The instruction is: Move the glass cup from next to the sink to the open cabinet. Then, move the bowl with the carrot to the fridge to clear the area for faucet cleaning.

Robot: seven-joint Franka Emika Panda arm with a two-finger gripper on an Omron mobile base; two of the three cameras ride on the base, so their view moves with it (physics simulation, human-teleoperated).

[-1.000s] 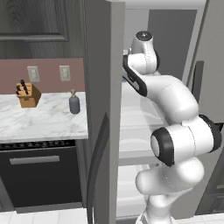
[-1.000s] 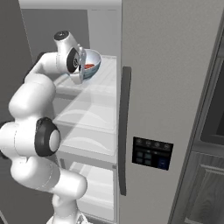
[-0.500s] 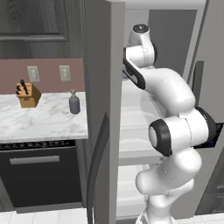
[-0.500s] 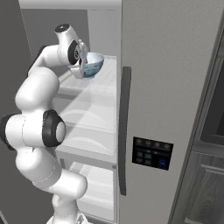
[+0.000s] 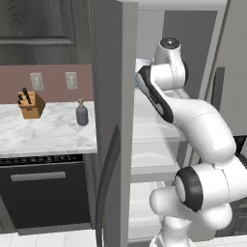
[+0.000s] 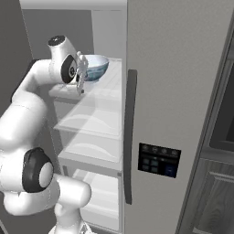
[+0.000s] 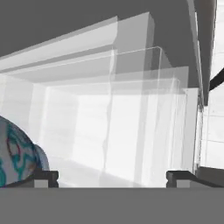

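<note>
The pale blue bowl (image 6: 97, 66) stands upright on the top white shelf (image 6: 103, 98) of the open fridge (image 6: 183, 91). My gripper (image 6: 83, 73) is just to its left, open, with nothing between its fingers. In the hand view the bowl (image 7: 17, 153), with a teal pattern on its outside, sits at the lower left, outside the left fingertip (image 7: 43, 177). The gripper (image 7: 111, 178) points down toward the fridge's clear shelves. The carrot is hidden. The glass cup, sink, faucet and open cabinet are out of view.
The fridge's open left door (image 5: 111, 120) stands close beside the arm. Its shut right door carries a dark handle (image 6: 130, 137) and a dispenser panel (image 6: 159, 160). Left of the fridge, a marble counter (image 5: 48, 135) holds a knife block (image 5: 30, 103) and a bottle (image 5: 82, 113).
The gripper carried the tilted bowl to the top shelf, set it down level and opened. The hand has since drawn a little away to the bowl's left.
</note>
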